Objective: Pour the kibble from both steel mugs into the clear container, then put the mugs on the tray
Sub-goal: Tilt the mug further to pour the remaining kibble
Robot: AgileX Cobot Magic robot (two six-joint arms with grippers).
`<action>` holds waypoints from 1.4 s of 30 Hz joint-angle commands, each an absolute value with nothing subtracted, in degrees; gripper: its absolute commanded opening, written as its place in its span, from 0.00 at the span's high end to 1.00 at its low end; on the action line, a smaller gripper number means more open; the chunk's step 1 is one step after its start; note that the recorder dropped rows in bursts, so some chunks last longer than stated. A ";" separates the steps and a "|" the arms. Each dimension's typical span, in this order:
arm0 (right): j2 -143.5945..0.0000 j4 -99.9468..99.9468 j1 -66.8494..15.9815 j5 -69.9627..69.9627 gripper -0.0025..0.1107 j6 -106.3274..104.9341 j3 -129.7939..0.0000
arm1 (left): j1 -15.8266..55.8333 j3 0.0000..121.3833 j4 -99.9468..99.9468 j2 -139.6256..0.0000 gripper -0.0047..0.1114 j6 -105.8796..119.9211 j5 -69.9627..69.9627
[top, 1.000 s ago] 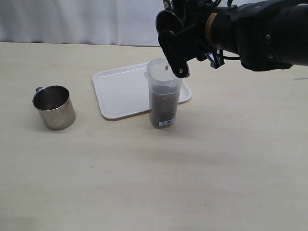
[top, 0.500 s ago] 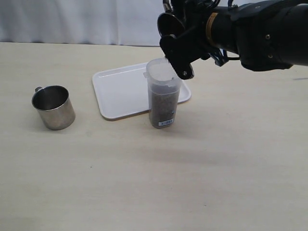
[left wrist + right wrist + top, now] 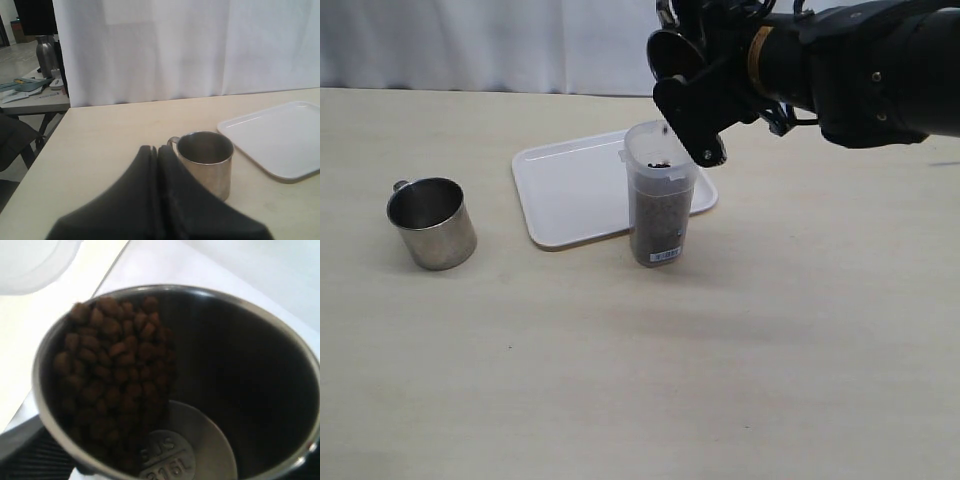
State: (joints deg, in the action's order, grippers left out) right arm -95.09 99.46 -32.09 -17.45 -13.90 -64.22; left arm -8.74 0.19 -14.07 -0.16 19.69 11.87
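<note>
Kibble (image 3: 115, 375), reddish-brown pellets, lies heaped against the lower wall of the tilted steel mug (image 3: 240, 370), some at the lip. Your right gripper (image 3: 692, 115) is clamped on that mug, above the open mouth of the clear container (image 3: 660, 190), which stands partly filled just beside the tray (image 3: 570, 185). Raise the mug's base slowly, lip centred over the rim (the opening looks narrow), so no pellets skip onto the table (image 3: 620, 380). The other steel mug (image 3: 432, 222) stands well apart to the left; your left gripper (image 3: 157, 185), fingers pressed together and holding nothing, points at it.
</note>
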 commanded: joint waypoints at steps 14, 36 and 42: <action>-94.46 99.95 -32.12 -16.19 0.94 -17.57 -66.06 | -8.50 0.00 -14.04 0.00 0.96 19.66 11.30; -94.46 99.95 -32.12 -16.32 0.94 -23.51 -65.95 | -8.50 0.00 -14.04 0.00 0.96 19.66 11.30; -94.46 99.95 -32.12 -16.34 0.94 -26.21 -65.95 | -8.50 0.00 -14.04 0.00 0.96 19.66 11.30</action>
State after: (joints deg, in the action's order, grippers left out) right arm -95.09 99.46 -32.09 -16.32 -24.32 -65.50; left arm -8.74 0.19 -14.07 -0.16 19.69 11.87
